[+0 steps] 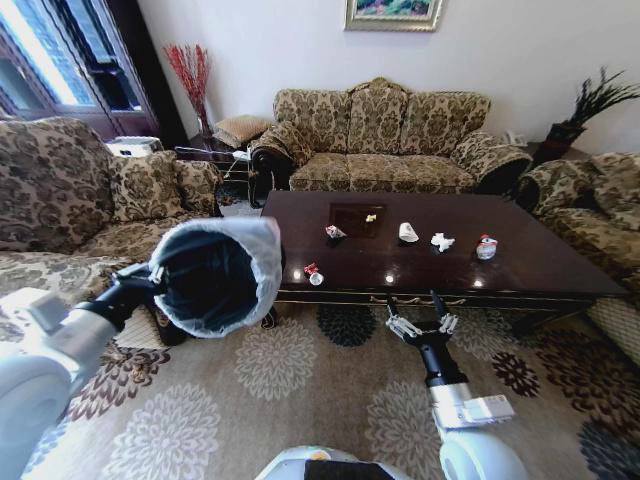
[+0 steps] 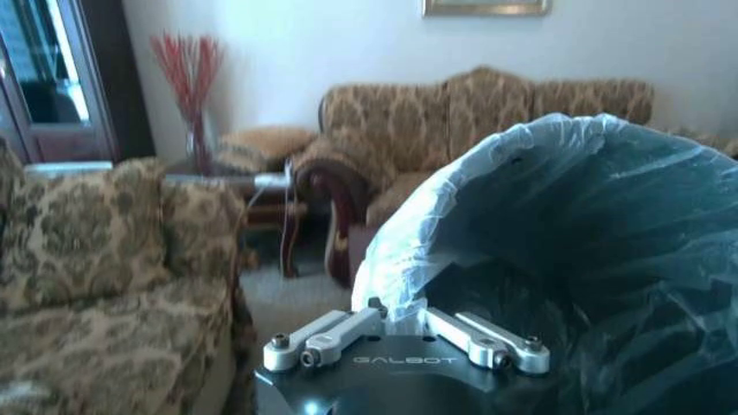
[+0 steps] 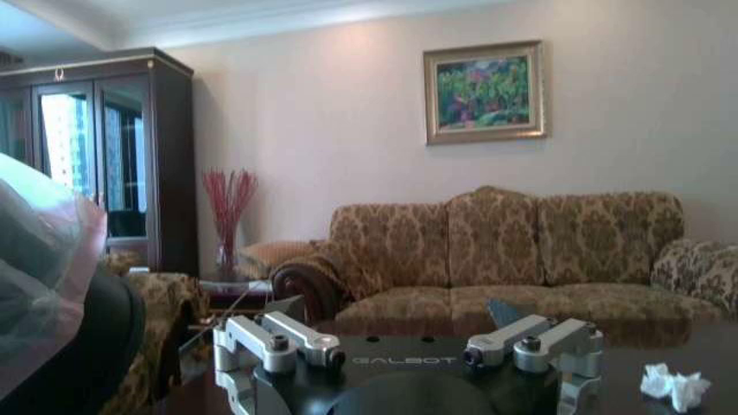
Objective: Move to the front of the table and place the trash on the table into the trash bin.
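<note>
Seen from the head camera: a living room with patterned carpet, the table (image 1: 540, 262) across the centre and right of frame, glossy dark wood with pale carved trim along its near edge. Scattered over the top, the trash: a can (image 1: 311, 270) near the front edge left of centre, a wrapper (image 1: 335, 233) beside a dark inlaid square holding a yellowish scrap (image 1: 371, 217), then a cup (image 1: 408, 232), a tissue (image 1: 442, 241) and a bottle (image 1: 486, 247) in a loose row toward the right. Beyond the table, a floral sofa (image 1: 380, 135) against a pale wall, a framed picture (image 1: 392, 12) at the top edge, red reeds in a vase (image 1: 190, 75) at upper left, a second sofa (image 1: 70, 190) along the left edge, an armchair (image 1: 590, 205) at right.

Held up at lower left, tipped with its mouth toward the camera: the bin (image 1: 215, 275), white liner folded over the rim, gripped at that rim by the left gripper (image 1: 155, 278), fingers closed on the bag edge in the left wrist view (image 2: 398, 333).

Low at centre right, just short of the table's front edge: the right gripper (image 1: 420, 320), fingers spread wide and holding nothing. From the right wrist camera, the tissue (image 3: 675, 385) at lower right on the dark tabletop, a glass-door cabinet (image 3: 110, 160) at left.
</note>
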Robot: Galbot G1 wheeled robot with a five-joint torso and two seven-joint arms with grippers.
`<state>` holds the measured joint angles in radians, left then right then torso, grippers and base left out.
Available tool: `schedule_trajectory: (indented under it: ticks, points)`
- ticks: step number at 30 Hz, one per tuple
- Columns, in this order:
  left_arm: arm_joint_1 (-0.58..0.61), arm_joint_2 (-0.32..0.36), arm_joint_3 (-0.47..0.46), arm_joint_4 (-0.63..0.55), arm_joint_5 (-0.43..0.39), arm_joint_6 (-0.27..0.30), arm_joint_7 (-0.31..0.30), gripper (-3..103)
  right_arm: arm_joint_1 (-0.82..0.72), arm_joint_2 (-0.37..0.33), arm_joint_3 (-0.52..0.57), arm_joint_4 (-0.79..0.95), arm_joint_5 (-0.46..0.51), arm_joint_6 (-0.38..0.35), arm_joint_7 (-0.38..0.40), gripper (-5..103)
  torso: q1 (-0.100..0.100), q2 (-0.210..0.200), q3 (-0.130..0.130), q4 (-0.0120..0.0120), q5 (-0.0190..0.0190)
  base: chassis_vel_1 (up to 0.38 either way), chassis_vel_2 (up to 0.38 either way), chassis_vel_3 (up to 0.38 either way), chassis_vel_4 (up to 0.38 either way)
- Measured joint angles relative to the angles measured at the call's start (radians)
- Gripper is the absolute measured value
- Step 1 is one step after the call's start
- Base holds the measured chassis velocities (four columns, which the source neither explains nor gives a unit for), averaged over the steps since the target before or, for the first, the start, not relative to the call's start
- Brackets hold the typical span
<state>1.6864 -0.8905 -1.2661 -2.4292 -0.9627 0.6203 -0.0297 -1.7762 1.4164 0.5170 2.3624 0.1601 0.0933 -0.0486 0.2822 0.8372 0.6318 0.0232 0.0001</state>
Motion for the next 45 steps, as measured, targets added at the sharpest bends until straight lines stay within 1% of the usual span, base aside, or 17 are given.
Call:
schedule_trajectory:
  ticks: [5, 8, 11, 12, 15, 17, 19, 21, 23, 24, 31, 41, 45]
  points:
    - [0.011, 0.025, 0.024, 0.058, 0.003, 0.028, 0.001, 0, 0.000, -0.020, 0.017, 0.005, 0.024, -0.035, -0.008, 100, 0.000, 0.000, 0.000, 0.0001, -0.0001, 0.000, 0.000, 0.000, 0.000]
    - [-0.003, 0.030, 0.042, 0.106, 0.010, 0.045, -0.004, 0, 0.025, -0.053, 0.051, 0.019, 0.087, -0.087, -0.010, 100, 0.000, 0.000, 0.000, 0.0003, -0.0001, 0.000, 0.000, 0.000, 0.000]
    - [-0.011, 0.028, 0.045, 0.121, 0.014, 0.047, -0.004, 0, 0.037, -0.072, 0.064, 0.022, 0.121, -0.106, -0.006, 100, 0.000, 0.000, 0.000, 0.0002, -0.0003, 0.000, 0.000, 0.000, 0.000]
    - [-0.022, 0.028, 0.045, 0.136, 0.018, 0.049, -0.007, 0, 0.044, -0.089, 0.072, 0.023, 0.148, -0.114, -0.004, 100, 0.000, 0.000, 0.000, 0.0005, -0.0002, 0.000, 0.000, 0.000, 0.000]
    - [-0.033, 0.030, 0.042, 0.151, 0.023, 0.048, -0.012, 0, 0.047, -0.096, 0.072, 0.024, 0.157, -0.109, -0.011, 100, 0.000, 0.000, 0.000, 0.0004, -0.0001, 0.000, 0.000, 0.000, 0.000]
    - [-0.041, 0.033, 0.030, 0.157, 0.028, 0.040, -0.014, 0, 0.042, -0.085, 0.051, 0.024, 0.153, -0.087, -0.020, 100, 0.000, 0.000, 0.000, 0.0000, -0.0001, 0.000, 0.000, 0.000, 0.000]
    - [-0.041, 0.031, 0.028, 0.155, 0.030, 0.038, -0.014, 0, 0.041, -0.080, 0.045, 0.024, 0.153, -0.084, -0.021, 100, 0.000, 0.000, 0.000, 0.0000, -0.0002, 0.000, 0.000, 0.000, 0.000]
    - [-0.035, 0.022, 0.020, 0.130, 0.041, 0.022, -0.009, 0, 0.041, -0.064, 0.033, 0.022, 0.151, -0.074, -0.047, 100, 0.000, 0.000, 0.000, 0.0005, -0.0001, 0.000, 0.000, 0.000, 0.000]
    - [-0.033, 0.016, 0.019, 0.117, 0.044, 0.017, -0.005, 0, 0.043, -0.060, 0.029, 0.021, 0.141, -0.068, -0.055, 100, 0.000, 0.000, 0.000, 0.0004, 0.0000, 0.000, 0.000, 0.000, 0.000]
    - [-0.033, 0.013, 0.019, 0.111, 0.046, 0.014, -0.002, 0, 0.043, -0.059, 0.026, 0.020, 0.137, -0.066, -0.057, 100, 0.000, 0.000, 0.000, 0.0000, 0.0001, 0.000, 0.000, 0.000, 0.000]
    - [-0.026, -0.002, 0.021, 0.086, 0.054, 0.002, 0.012, 0, 0.032, -0.050, 0.018, 0.020, 0.122, -0.053, -0.062, 100, 0.000, 0.000, 0.000, 0.0003, 0.0000, -0.007, 0.008, 0.008, -0.011]
    - [-0.023, -0.004, 0.023, 0.081, 0.055, -0.010, 0.020, 0, 0.030, -0.042, 0.011, 0.009, 0.114, -0.042, -0.067, 100, 0.000, 0.000, 0.000, 0.0001, -0.0001, -0.143, 0.158, 0.141, -0.144]
    - [-0.027, 0.004, 0.019, 0.081, 0.051, -0.012, 0.019, 0, 0.041, -0.044, -0.001, -0.009, 0.120, -0.043, -0.067, 100, 0.000, 0.000, 0.000, 0.0005, 0.0000, -0.250, 0.286, 0.255, -0.266]
